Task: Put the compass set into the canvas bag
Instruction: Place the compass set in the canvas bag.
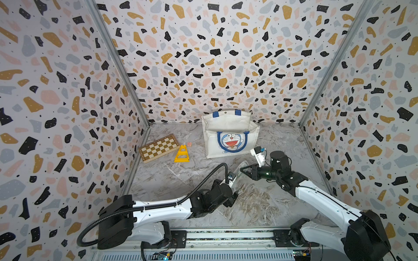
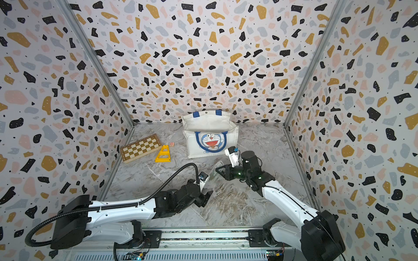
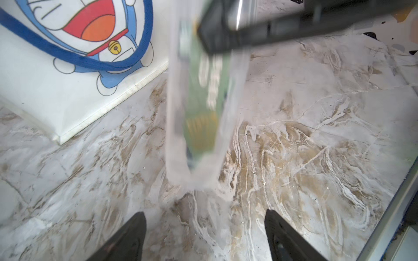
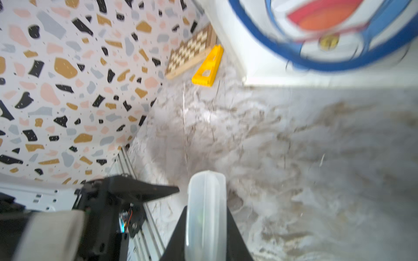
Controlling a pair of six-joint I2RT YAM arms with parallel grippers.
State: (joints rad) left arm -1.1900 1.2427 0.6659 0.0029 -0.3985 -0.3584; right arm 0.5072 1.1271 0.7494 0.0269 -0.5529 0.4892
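The right gripper (image 4: pixel 207 215) is clamping the compass set (image 4: pixel 206 187) (a clear case) over the table's (image 1: pixel 172 178) middle; the left gripper (image 3: pixel 204 217) is gaping, empty; the carry into the canvas bag (image 1: pixel 228 140), by the far edge, is remaining.

The marble tabletop (image 1: pixel 162 176) carries the canvas bag (image 1: pixel 228 144), a chessboard (image 1: pixel 158 148), a yellow stand (image 1: pixel 181 154) and a small block (image 1: pixel 189 144)

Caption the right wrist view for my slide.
Right gripper clamps the translucent plastic compass set over the marble table, the white canvas bag with blue handles ahead.
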